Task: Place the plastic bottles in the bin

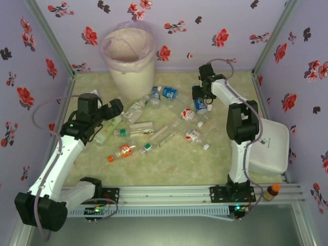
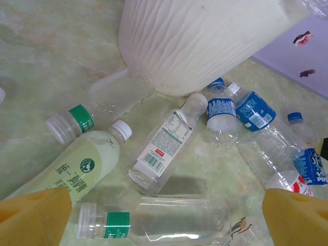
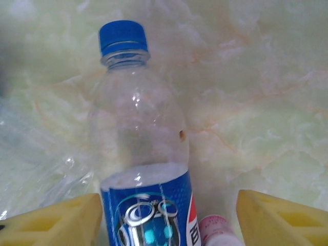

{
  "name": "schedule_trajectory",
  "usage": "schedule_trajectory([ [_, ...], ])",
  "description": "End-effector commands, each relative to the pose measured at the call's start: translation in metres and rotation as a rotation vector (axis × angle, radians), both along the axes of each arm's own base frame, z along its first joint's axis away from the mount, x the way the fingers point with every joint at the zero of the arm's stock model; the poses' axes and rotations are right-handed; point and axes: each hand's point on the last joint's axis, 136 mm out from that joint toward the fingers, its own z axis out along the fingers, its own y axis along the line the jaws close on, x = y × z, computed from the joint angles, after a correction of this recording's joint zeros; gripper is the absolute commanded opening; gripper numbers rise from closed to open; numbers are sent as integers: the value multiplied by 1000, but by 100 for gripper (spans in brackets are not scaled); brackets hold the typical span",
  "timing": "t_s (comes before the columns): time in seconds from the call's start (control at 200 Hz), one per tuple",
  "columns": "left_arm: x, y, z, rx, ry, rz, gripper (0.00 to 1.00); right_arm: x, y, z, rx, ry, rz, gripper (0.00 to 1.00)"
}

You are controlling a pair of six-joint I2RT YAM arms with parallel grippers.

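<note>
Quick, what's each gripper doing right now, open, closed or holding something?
Left gripper: open, holding nothing.
Right gripper: open above the blue-capped bottle, not clamped on it.

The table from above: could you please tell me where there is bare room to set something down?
Free: the near strip of table between the bottles and the front rail, and the far strip between the bin and the right claw. Crowded: the middle, from the bin's foot to the right claw.
</note>
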Motion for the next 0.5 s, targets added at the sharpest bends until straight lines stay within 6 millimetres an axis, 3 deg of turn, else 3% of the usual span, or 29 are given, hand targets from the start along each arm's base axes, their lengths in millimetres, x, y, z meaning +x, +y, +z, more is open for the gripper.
schedule_trajectory([
  [0.0, -1, -3, 0, -26, 2, -1, 96, 3, 7, -6, 34, 33, 22, 76],
  [0.215, 5, -7, -2, -27, 12, -7, 96, 20, 15, -21, 69, 27, 33, 75],
  [0.49, 2, -9, 5, -34, 10, -16, 95, 31, 21, -19, 128, 28, 21, 58],
])
